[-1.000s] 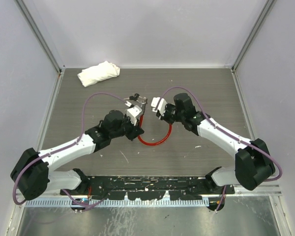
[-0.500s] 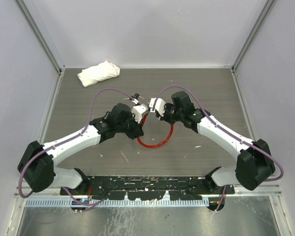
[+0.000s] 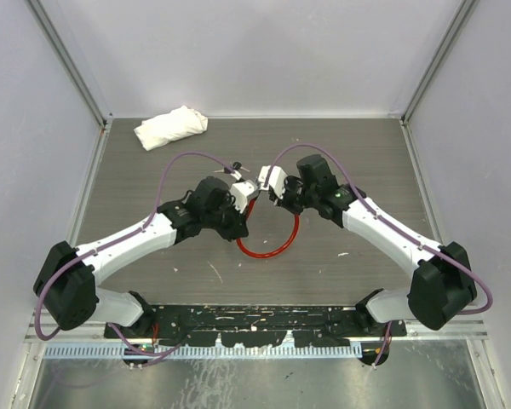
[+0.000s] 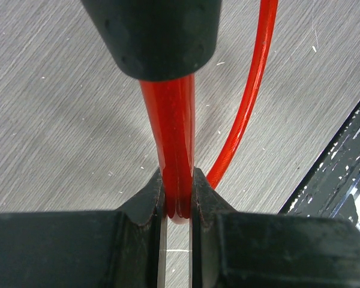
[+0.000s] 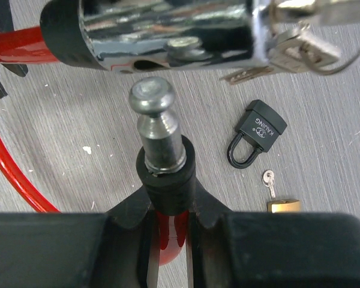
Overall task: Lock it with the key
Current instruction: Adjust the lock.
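Just beneath the chrome lock barrel, the steel pin of the red cable points up at the barrel's socket, its head beside the opening, not inside. The right gripper pinches the cable just below the pin's black collar. The left gripper squeezes the cable under the barrel's black end (fingers nearly together). Keys hang at the barrel's other end.

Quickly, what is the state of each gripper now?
Left gripper: closed on the red cable.
Right gripper: closed on the cable's pin end.
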`<state>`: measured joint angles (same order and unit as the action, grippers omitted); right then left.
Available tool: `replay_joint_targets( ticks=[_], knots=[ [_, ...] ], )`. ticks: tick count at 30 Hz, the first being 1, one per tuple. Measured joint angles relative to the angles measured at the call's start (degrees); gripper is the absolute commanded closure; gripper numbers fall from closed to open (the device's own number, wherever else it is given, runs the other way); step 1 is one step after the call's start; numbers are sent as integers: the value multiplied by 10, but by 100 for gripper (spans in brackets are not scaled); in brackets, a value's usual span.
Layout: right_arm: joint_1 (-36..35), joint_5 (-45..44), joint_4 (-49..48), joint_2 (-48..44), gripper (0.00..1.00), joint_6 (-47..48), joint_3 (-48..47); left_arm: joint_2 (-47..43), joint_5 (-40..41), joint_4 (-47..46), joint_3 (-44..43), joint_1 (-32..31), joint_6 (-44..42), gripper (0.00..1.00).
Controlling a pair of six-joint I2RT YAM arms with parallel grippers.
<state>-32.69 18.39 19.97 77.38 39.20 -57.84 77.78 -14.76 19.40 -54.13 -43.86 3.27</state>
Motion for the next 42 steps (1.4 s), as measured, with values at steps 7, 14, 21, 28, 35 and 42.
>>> replay_joint_targets(
  ticks=[7, 14, 21, 28, 35, 42],
  knots=[
    [0, 15, 17, 11, 99, -17, -22, 0, 0, 7, 0, 0, -2, 100],
    [2, 35, 37, 38, 99, -22, -30, -1, 0, 7, 0, 0, 0, 100],
    [88, 160, 37, 38, 96, -73, -30, -99, 4, -63, 85, 21, 50, 100],
    [247, 325, -107, 31, 85, -292, 5, -250, 33, -221, 173, 76, 189, 100],
    [266, 345, -320, 31, 70, -578, 55, -263, 101, -341, 171, 76, 315, 100],
    [283, 325, -484, 38, 64, -811, 80, -228, 233, -427, 158, 78, 376, 100]
  ],
)
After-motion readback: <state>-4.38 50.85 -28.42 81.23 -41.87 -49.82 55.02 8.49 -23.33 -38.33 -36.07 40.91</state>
